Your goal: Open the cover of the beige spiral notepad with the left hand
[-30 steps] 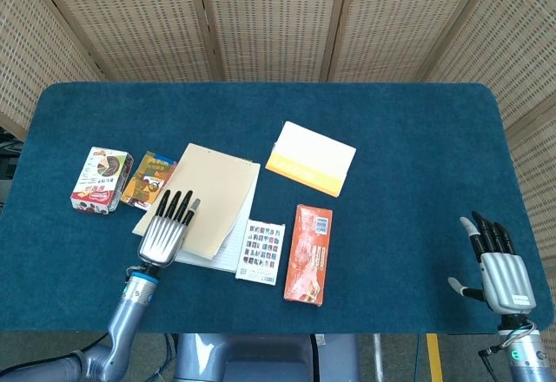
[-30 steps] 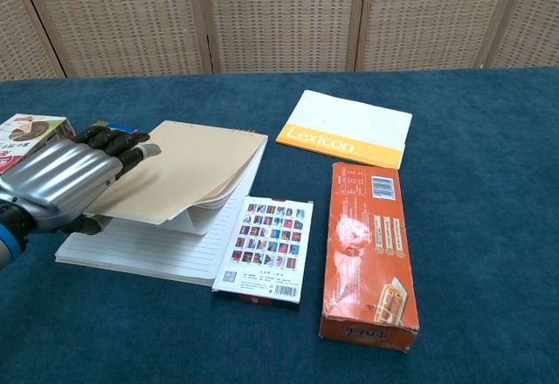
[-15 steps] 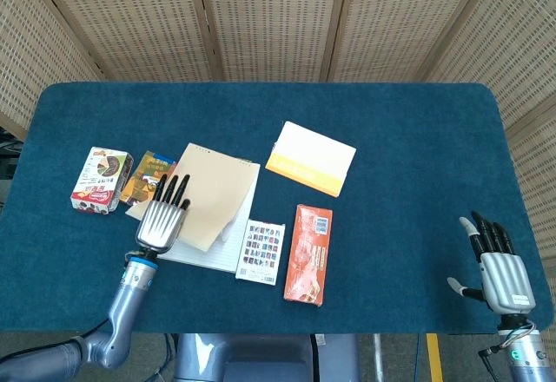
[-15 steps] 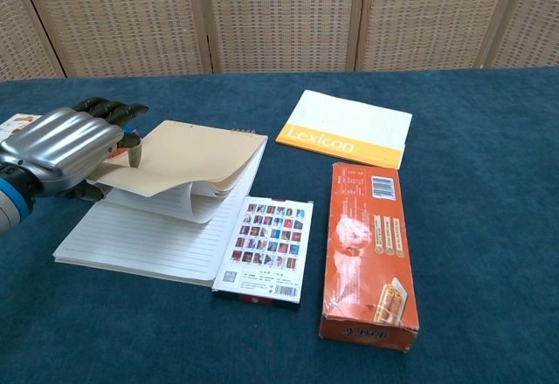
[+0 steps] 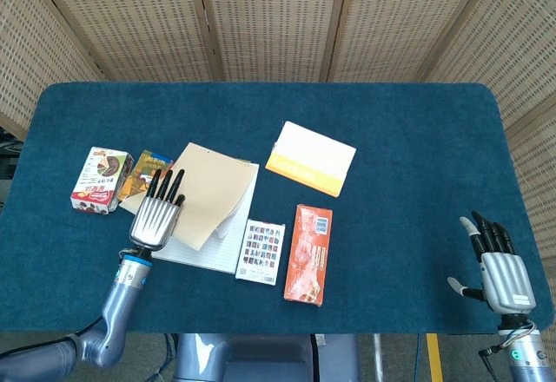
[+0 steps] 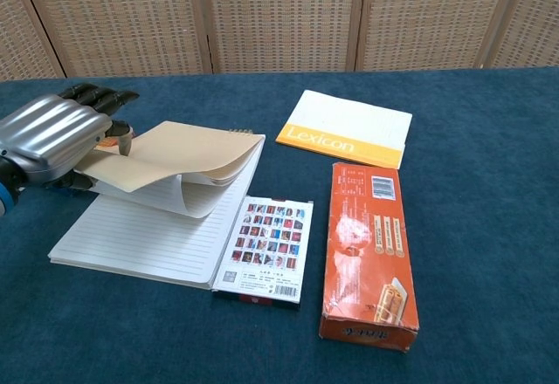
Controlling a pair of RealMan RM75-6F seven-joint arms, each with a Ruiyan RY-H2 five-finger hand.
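The beige spiral notepad (image 5: 213, 189) lies left of centre on the blue table. Its beige cover (image 6: 188, 150) and a few pages curl up off the lined page (image 6: 144, 237) below. My left hand (image 5: 156, 214) (image 6: 54, 133) grips the cover's left edge, fingers over the top and thumb against it, holding it raised. The spiral binding runs along the far edge. Off at the near right corner, my right hand (image 5: 499, 266) hovers open and holds nothing; it shows only in the head view.
A yellow and white Lexicon booklet (image 6: 345, 128) lies behind centre. An orange box (image 6: 367, 253) and a picture card pack (image 6: 266, 246) sit right of the notepad. A snack box (image 5: 102, 179) and a small packet (image 5: 146, 172) lie just left of my left hand.
My left hand has moved left and away from me with the cover, lifting it higher. More of the lined page now shows. The right hand has stayed still.
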